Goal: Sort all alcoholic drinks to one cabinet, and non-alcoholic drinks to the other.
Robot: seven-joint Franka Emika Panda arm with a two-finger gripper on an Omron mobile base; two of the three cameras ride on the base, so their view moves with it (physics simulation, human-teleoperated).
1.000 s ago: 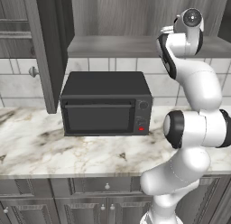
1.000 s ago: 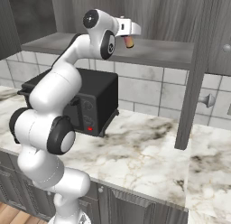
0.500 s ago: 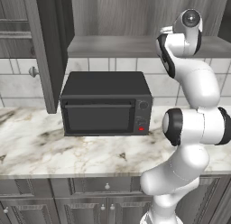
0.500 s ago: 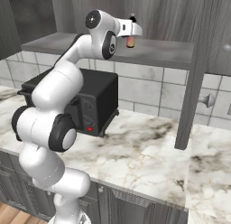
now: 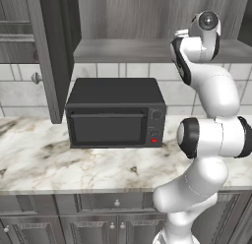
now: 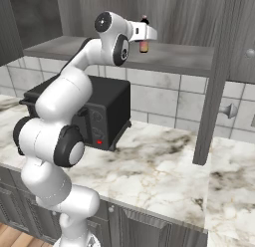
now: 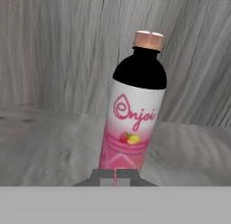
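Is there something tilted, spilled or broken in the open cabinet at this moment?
The pink bottle leans to one side in the hand view while the gripper is shut in front of it, at the cabinet shelf. That view rolls with the hand, so the true tilt is unclear. Nothing looks spilled or damaged.

Soft, even light filled the rendered kitchen. The microwave (image 5: 115, 112) cast a faint shadow on the counter just beside it. Above it, the cabinet's inside looked dimmer. The hand view appeared slightly blurred.
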